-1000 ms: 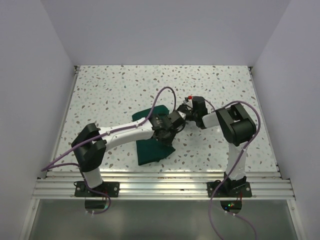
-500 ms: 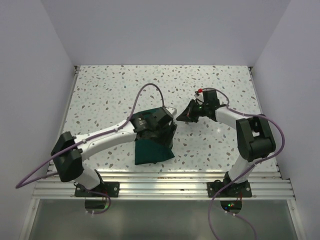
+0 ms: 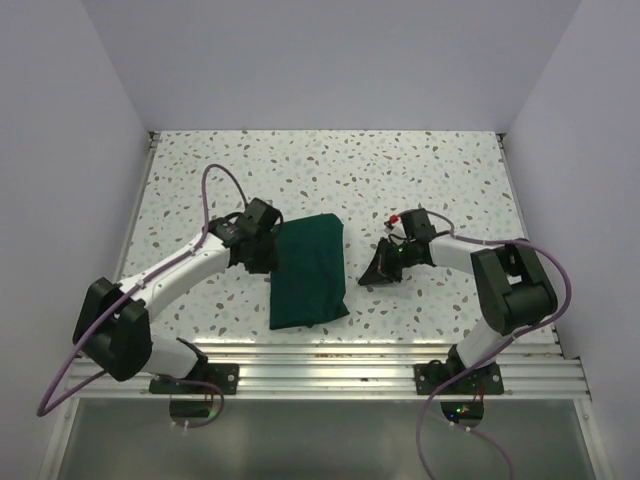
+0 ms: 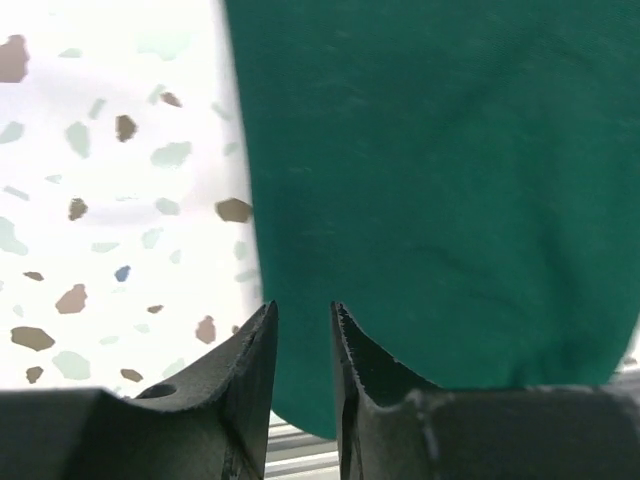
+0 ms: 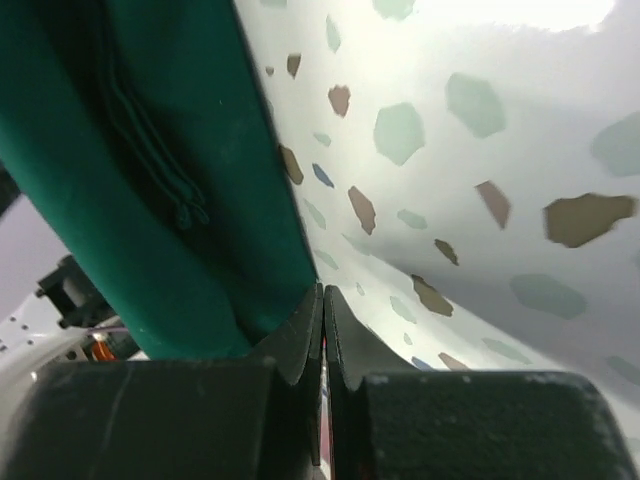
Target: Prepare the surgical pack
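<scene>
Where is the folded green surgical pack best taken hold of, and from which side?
Take the surgical pack by its long left edge, coming low from the left, where the left gripper is close. It lies flat, so probably only an edge lets fingers pinch it.

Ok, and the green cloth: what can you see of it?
The green cloth is dark green fabric folded into a long, layered rectangle, with a stitched seam showing on its right side. It lies flat on the speckled table, one short end near the table's front edge. The left gripper hovers, slightly open, over its left edge. The shut right gripper sits close by its right edge; whether they touch is unclear.
</scene>
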Controlling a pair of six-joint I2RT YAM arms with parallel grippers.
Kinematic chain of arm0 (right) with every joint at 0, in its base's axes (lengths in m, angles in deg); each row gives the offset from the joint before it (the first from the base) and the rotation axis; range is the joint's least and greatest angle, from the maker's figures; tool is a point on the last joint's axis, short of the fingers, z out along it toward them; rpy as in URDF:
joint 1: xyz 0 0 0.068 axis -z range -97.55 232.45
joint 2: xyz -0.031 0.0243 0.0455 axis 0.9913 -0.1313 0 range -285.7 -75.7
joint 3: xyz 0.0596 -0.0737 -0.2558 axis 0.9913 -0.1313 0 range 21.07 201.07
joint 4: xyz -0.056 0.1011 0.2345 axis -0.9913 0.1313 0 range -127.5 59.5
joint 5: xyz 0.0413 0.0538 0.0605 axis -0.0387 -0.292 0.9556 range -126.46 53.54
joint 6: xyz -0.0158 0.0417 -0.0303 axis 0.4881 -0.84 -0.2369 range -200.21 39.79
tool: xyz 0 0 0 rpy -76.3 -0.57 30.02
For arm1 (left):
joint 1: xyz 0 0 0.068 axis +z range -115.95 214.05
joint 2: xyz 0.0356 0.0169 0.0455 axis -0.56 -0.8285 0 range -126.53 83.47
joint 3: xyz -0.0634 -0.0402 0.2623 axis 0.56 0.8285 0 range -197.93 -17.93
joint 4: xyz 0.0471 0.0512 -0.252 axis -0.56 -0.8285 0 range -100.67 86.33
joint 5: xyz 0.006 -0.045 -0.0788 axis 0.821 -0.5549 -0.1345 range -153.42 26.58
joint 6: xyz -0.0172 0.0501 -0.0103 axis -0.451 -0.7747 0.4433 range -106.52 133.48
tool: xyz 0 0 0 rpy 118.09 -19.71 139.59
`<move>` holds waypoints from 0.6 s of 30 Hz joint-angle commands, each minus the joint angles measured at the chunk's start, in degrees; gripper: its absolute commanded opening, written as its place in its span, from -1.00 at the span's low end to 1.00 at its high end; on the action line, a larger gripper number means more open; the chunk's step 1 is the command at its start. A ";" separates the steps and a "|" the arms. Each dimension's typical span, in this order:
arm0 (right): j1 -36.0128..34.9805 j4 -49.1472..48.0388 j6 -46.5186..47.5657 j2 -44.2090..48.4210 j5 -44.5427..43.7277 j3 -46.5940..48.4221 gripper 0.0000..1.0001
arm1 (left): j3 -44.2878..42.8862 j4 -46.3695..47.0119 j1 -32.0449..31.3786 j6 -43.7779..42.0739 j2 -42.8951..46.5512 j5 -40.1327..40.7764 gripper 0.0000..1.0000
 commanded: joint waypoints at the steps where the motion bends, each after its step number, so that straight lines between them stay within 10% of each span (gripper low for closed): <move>1: -2.95 -0.44 1.48 1.84 0.91 -0.41 -1.00 | 0.78 1.21 4.36 -0.82 -3.07 -0.34 -0.43; 12: -8.05 -6.77 -2.99 -2.64 -0.41 -2.08 -1.00 | -10.18 4.82 6.66 -9.78 -27.49 -6.84 -0.61; 18: -11.83 -13.01 -10.11 -4.58 1.34 -1.91 -1.00 | -34.74 0.09 6.75 -15.23 -41.12 -8.52 -0.62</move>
